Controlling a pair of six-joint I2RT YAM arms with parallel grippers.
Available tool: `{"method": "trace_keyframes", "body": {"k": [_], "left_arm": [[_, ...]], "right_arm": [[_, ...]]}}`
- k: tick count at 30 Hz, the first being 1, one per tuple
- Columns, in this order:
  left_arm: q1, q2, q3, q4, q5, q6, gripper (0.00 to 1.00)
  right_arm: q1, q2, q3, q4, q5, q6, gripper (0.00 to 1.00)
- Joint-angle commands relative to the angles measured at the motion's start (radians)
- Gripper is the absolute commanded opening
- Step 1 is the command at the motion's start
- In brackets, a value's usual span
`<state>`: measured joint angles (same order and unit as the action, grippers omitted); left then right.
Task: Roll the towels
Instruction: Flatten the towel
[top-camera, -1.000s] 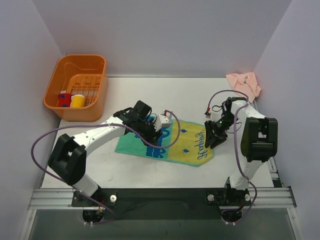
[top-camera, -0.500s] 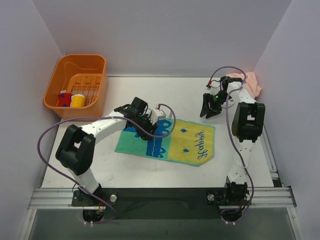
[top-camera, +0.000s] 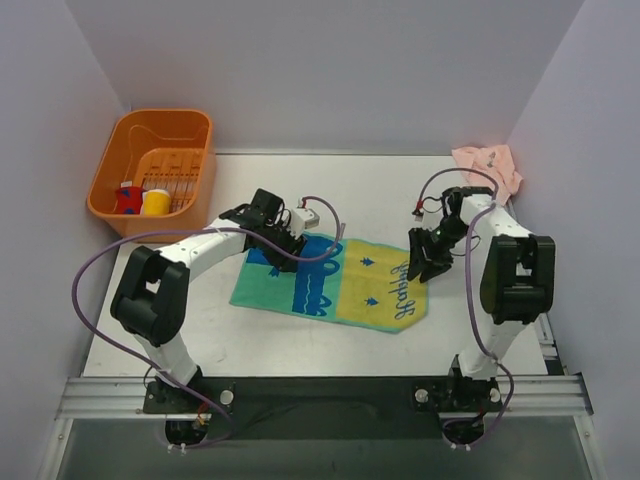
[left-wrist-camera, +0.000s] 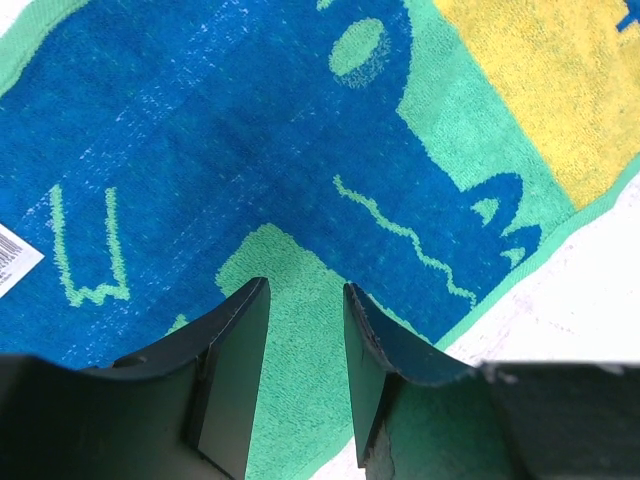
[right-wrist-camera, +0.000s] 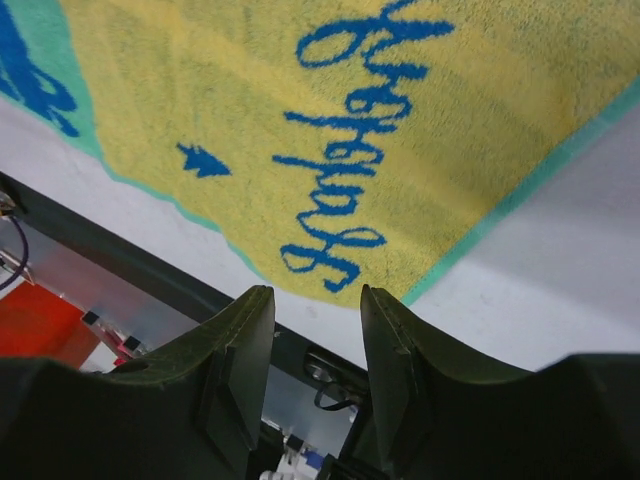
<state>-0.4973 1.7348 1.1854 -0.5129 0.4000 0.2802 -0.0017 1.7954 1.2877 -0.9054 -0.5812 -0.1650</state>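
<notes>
Since the printed towel lies flat and unrolled in the middle of the desk, the rolling has not begun. The left jaws hover apart and empty over its blue left end, and the right jaws hover apart and empty above its yellow right edge. Next, I judge, one edge needs pinching and turning over. Farther back, the pink towel sits crumpled in the far right corner.

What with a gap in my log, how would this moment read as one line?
printed towel: flat | pink towel: crumpled, far right | left gripper: open over blue half | right gripper: open over yellow end
</notes>
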Motion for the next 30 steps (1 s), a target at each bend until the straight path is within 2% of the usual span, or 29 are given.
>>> {"method": "trace_keyframes", "body": {"k": [1,4,8,11,13,17,19,21,23,26,30], "left_arm": [[-0.001,-0.03,-0.018,0.05,-0.027,-0.003,0.46],[-0.001,-0.035,-0.032,0.048,-0.043,0.001,0.46],[0.0,-0.057,-0.04,0.048,-0.056,-0.007,0.46],[0.002,-0.072,-0.035,0.045,-0.061,-0.012,0.47],[0.003,-0.077,-0.033,0.039,-0.064,-0.013,0.47],[0.017,-0.074,-0.033,0.024,-0.064,-0.015,0.47],[0.028,-0.075,-0.03,0.017,-0.061,-0.019,0.47],[0.042,-0.086,-0.03,0.019,-0.055,-0.026,0.47],[0.046,-0.104,-0.032,0.019,-0.046,-0.039,0.47],[0.048,-0.126,-0.041,0.02,-0.04,-0.052,0.47],[0.048,-0.161,-0.059,0.025,-0.041,-0.055,0.47]], "right_arm": [[0.028,0.071,-0.01,0.013,0.09,-0.002,0.41],[0.032,0.16,0.05,0.039,0.122,0.012,0.4],[0.034,0.362,0.244,0.031,0.15,0.03,0.38],[0.032,0.473,0.453,0.013,0.144,0.058,0.38],[0.035,0.512,0.607,0.007,0.126,0.08,0.39],[0.049,0.533,0.756,-0.006,0.092,0.099,0.43],[0.032,0.478,0.681,-0.006,0.043,0.108,0.5],[0.008,0.348,0.58,0.003,0.008,0.102,0.52],[-0.04,0.221,0.419,0.014,-0.02,0.098,0.52],[-0.104,0.11,0.282,0.017,-0.052,0.108,0.53],[-0.132,0.067,0.116,0.043,-0.046,0.12,0.53]]}}
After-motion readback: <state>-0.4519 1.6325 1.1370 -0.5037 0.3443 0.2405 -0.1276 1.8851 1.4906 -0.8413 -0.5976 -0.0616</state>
